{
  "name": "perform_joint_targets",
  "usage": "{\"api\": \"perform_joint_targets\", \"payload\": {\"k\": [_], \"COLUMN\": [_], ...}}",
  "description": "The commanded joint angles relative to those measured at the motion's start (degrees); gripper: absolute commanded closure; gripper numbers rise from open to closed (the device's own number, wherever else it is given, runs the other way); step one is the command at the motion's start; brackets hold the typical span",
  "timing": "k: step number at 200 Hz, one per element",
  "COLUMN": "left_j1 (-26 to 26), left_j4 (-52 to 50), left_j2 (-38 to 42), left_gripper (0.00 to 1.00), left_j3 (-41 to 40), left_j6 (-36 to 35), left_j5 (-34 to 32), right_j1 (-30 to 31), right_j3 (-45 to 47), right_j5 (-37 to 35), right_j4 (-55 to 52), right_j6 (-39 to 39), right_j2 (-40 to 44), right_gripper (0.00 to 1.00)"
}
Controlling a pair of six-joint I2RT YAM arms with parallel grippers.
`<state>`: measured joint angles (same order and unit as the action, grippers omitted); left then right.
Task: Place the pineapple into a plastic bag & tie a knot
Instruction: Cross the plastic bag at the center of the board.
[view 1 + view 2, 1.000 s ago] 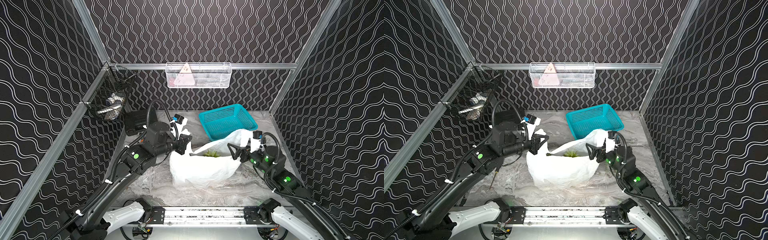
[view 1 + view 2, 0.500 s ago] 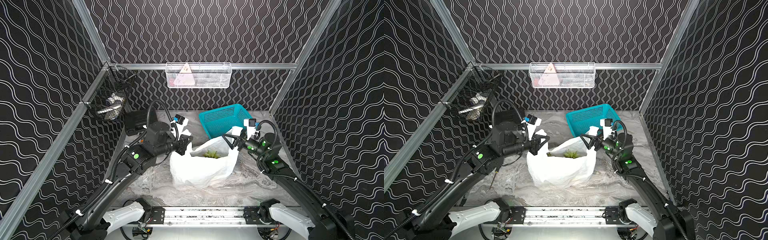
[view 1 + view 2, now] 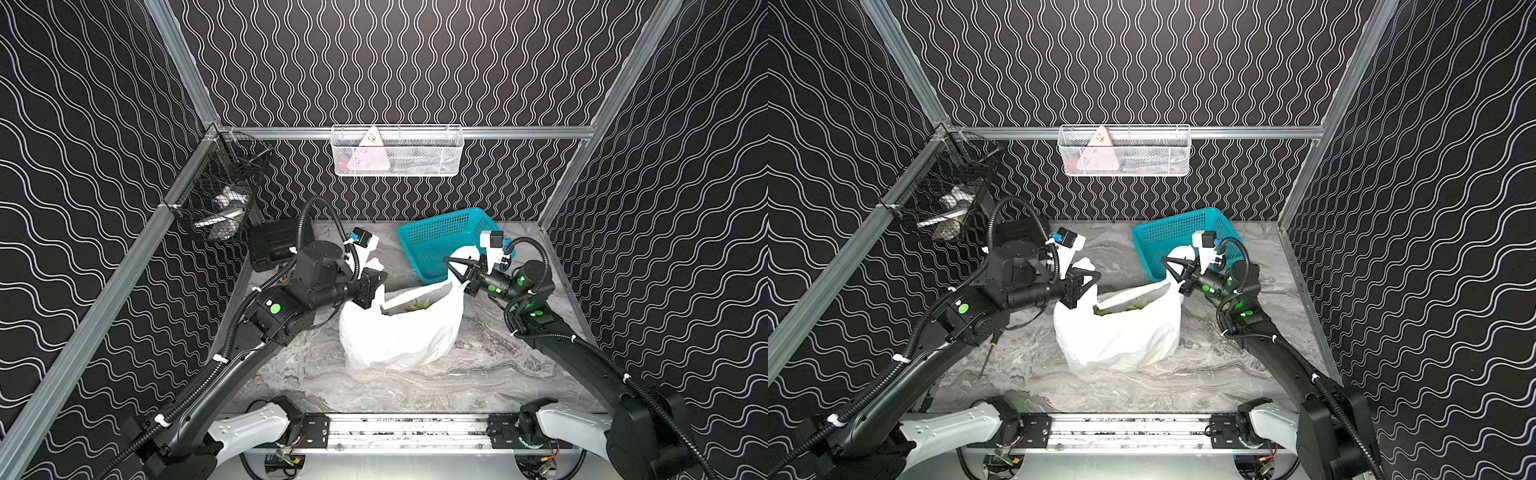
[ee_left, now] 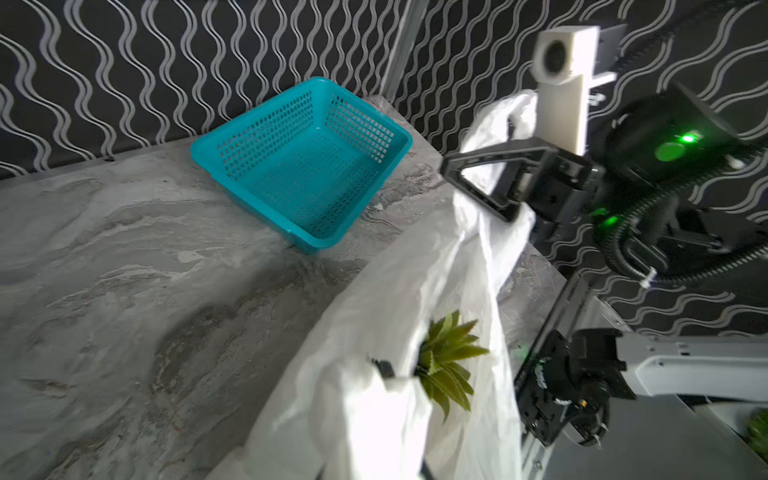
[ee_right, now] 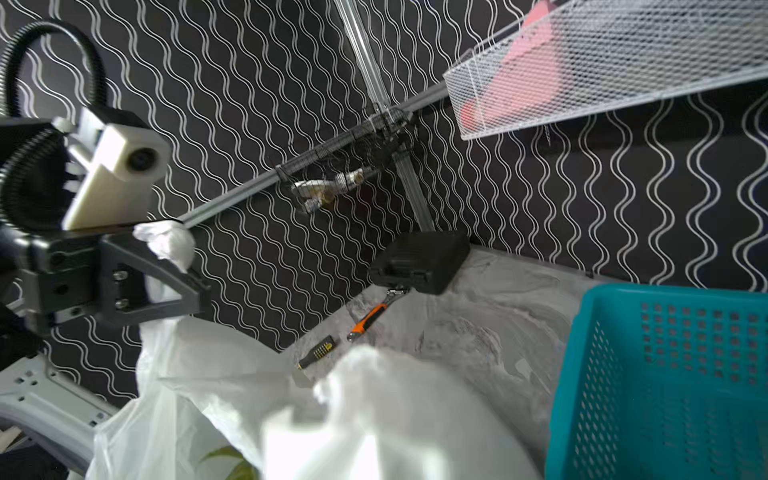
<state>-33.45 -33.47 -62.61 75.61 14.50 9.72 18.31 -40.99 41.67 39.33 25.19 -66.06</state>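
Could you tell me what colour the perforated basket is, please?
Teal basket, clearest in the left wrist view.

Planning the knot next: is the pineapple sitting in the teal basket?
No, in the left wrist view the teal basket holds nothing, and the pineapple shows its green crown in the mouth of the plastic bag.

Both top views sit side by side, high above the front rail [image 3: 407, 428], looking down toward the back wall [image 3: 395, 62] and taking in the whole scene from afar. The left wrist camera [image 5: 124, 162] looks closely across the plastic bag [image 4: 374, 332] at the teal basket [image 4: 303, 166] and right gripper [image 4: 457, 178]. The right wrist camera [image 4: 561, 62] faces back at the left gripper [image 5: 199, 291]. All 4 views share bag and basket.
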Motion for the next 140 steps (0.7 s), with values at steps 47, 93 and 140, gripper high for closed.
{"api": "perform_joint_targets", "payload": {"k": [47,93,140], "left_j1": [-2.43,-9.44,-9.44], "left_j4": [6.73,12.18,8.36], "left_j2": [-8.23,-10.06,-10.48], "left_gripper": [1.0,1.0,1.0], "left_j3": [4.55,5.25,5.27], "left_j6": [7.5,13.07,10.75], "left_j5": [-0.55,-3.56,-9.75], "right_j1": [18.5,23.74,25.03], "right_j3": [-8.85,-13.06,-8.92], "right_j5": [-5.85,-4.41,-4.05], "right_j4": [-21.38,-20.22,-13.89], "right_j6": [-15.31,-17.21,-15.37], "right_j2": [3.39,-4.37,-2.81], "right_gripper": [1.0,1.0,1.0]}}
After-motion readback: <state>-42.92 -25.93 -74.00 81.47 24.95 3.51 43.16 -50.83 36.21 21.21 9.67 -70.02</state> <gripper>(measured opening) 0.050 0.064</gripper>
